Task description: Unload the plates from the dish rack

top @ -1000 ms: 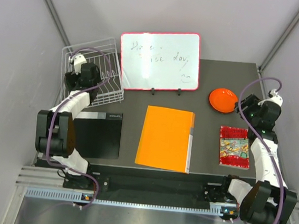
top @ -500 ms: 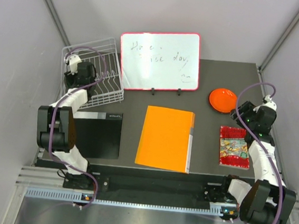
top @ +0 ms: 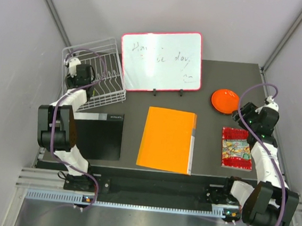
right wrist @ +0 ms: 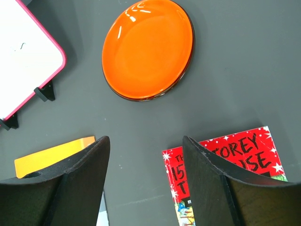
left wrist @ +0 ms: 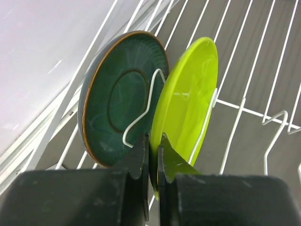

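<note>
In the left wrist view a lime green plate (left wrist: pixel 188 108) stands on edge between the tines of the white wire dish rack (left wrist: pixel 244 108), with a dark teal plate (left wrist: pixel 120 99) upright just to its left. My left gripper (left wrist: pixel 153 141) is shut on the lime plate's lower rim. From above, that gripper (top: pixel 79 74) sits over the rack (top: pixel 99 65) at the back left. An orange plate (top: pixel 225 101) lies flat on the dark mat at the right. My right gripper (right wrist: pixel 146 141) is open and empty, hovering above the mat just short of the orange plate (right wrist: pixel 148 49).
A pink-framed whiteboard (top: pixel 161 60) stands behind the mat's middle. An orange folder (top: pixel 167 140) lies centre, a black notebook (top: pixel 98 135) front left, and a red patterned booklet (top: pixel 236 148) under the right arm. Grey walls close both sides.
My left gripper has moved a little down into the rack and closed onto the lime green plate. The right arm drew back slightly from the orange plate, then held still.
</note>
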Controlling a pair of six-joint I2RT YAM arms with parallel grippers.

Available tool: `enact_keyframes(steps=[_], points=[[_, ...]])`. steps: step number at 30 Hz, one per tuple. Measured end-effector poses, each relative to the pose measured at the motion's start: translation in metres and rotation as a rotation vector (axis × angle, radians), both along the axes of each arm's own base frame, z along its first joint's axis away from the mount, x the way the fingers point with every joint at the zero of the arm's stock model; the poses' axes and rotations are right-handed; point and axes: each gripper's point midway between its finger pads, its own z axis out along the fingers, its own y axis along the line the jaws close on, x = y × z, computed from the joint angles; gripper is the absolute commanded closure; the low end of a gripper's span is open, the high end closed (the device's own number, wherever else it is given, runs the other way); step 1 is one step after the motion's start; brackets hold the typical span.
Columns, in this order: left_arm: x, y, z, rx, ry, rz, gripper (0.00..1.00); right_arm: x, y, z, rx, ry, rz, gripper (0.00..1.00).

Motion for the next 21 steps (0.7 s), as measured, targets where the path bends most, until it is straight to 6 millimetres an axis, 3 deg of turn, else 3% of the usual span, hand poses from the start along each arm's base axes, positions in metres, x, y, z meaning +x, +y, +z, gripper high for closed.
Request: enact_keyframes(steps=[9, 18, 21], points=[[-0.004, -0.002, 0.012, 0.050, 0.031, -0.064, 1.00, -0.005, 0.003, 0.003, 0.003, -0.001, 0.007, 0.37], [-0.022, -0.005, 0.083, 0.220, -0.024, -0.066, 1.00, -0.012, 0.008, 0.009, 0.009, -0.007, 0.023, 0.36], [-0.026, -0.015, 0.100, 0.220, -0.067, -0.071, 1.00, -0.016, 0.010, 0.008, 0.010, 0.006, 0.032, 0.34]])
